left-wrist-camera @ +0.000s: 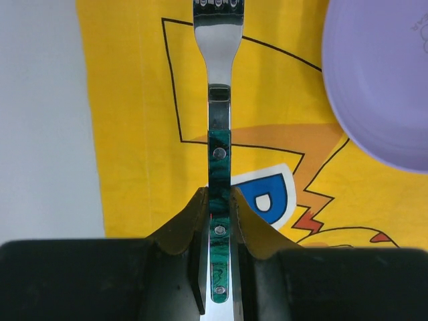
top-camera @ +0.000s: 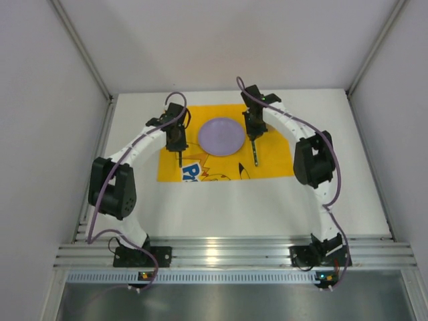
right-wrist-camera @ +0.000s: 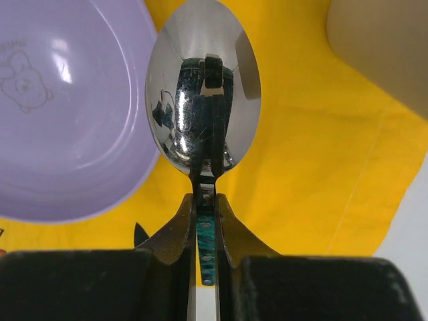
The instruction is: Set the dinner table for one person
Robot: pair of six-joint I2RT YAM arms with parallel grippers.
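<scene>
We note white tabletop [top-camera: 267, 207], grey panels [top-camera: 40, 80], yellow cloth [top-camera: 274, 160] under purple plate [top-camera: 221, 136], left claw [left-wrist-camera: 217, 194] clamping fork [left-wrist-camera: 219, 60], right claw [right-wrist-camera: 204, 199] clamping spoon [right-wrist-camera: 227, 80].

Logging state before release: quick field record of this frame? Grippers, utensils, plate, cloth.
left gripper: shut on the fork by its green handle, left of the plate
right gripper: shut on the spoon by its handle, right of the plate
plate: purple, empty, on the yellow cloth
yellow cloth: cartoon print, flat on the dinner table
utensils touching the cloth: cannot tell
</scene>
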